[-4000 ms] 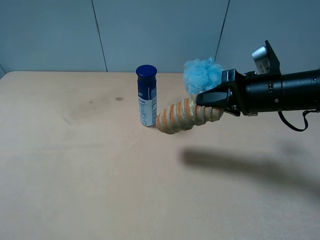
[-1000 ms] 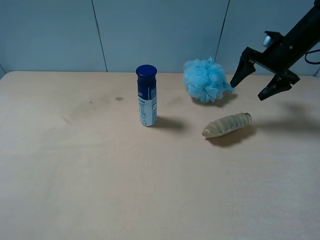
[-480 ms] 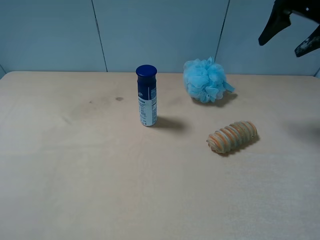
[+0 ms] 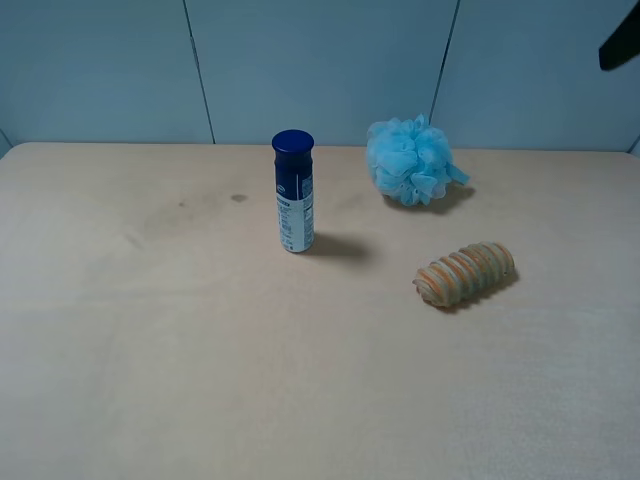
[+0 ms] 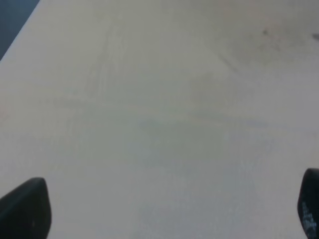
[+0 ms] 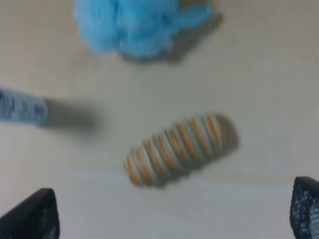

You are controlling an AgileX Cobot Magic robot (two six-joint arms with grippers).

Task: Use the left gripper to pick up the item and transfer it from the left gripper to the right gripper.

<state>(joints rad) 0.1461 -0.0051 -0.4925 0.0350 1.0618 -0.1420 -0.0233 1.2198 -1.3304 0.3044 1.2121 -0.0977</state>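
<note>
The item (image 4: pixel 465 273), an orange and pale grey-green striped roll, lies free on the table to the right of centre. It also shows in the right wrist view (image 6: pixel 174 148). My right gripper (image 6: pixel 168 211) is open and empty, high above the item. In the exterior high view only a black finger (image 4: pixel 620 45) of it shows at the top right corner. My left gripper (image 5: pixel 167 209) is open and empty over bare table. It is out of the exterior high view.
A blue-capped white bottle (image 4: pixel 293 190) stands upright left of the item. A fluffy light-blue bath pouf (image 4: pixel 410 160) sits behind the item near the back wall. Both also show in the right wrist view: the bottle (image 6: pixel 22 107) and the pouf (image 6: pixel 134 22).
The right gripper held the item four seconds ago and has let it go. The item now lies on the table. The gripper has risen up and right, almost out of view.
</note>
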